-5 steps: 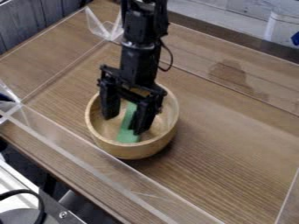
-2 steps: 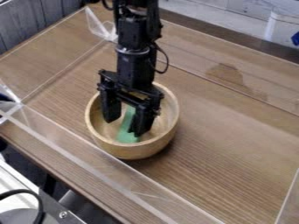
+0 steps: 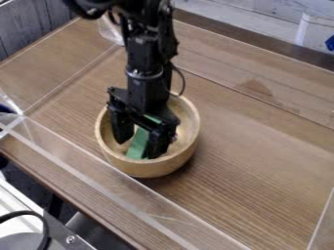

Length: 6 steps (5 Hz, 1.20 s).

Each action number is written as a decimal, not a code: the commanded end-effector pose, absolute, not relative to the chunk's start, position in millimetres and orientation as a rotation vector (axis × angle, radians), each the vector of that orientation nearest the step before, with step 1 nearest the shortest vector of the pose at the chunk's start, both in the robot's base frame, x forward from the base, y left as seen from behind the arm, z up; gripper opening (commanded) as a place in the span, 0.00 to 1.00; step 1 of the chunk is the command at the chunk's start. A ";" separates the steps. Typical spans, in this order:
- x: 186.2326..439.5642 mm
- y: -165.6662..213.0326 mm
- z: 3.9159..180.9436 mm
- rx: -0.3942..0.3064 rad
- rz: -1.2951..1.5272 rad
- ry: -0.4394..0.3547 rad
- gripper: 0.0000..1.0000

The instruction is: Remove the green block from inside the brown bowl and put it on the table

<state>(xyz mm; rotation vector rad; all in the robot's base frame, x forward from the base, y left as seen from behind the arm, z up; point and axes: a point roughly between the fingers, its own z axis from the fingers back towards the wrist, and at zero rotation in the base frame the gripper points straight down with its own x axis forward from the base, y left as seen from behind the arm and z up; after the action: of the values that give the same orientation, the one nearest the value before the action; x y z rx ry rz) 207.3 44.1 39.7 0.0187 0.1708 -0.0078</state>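
Bench (image 3: 248, 127): brown wood-grain top, boards running diagonally, a faint dark smudge toward the far right. Low clear plastic walls (image 3: 78, 166) stand along its edges, the near one catching light.

Brown bowl (image 3: 183, 156): round, light wood, thick rim, standing on the bench near the front left corner.

Green block (image 3: 139, 146): bright green bar lying inside the bowl, partly hidden by the pincer's fingers.

Pincer (image 3: 140, 136): black, pointing straight down into the bowl, fingers spread apart, one on either side of the block; contact with the block cannot be told.

Surroundings: a pale object at the upper right corner beyond the wall; dark cabling at the lower left below the bench edge.
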 end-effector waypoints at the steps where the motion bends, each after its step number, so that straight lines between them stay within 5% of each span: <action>1: 226.7 46.5 41.9 0.053 0.045 0.074 1.00; 2: 235.6 47.2 33.9 0.067 0.090 0.047 1.00; 5: 239.0 37.2 66.5 0.022 0.080 -0.050 1.00; 6: 237.8 39.9 61.7 0.043 0.083 -0.042 1.00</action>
<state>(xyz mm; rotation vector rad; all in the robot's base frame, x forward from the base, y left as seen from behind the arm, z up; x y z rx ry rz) 231.7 39.8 54.1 0.0375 -0.0090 0.0886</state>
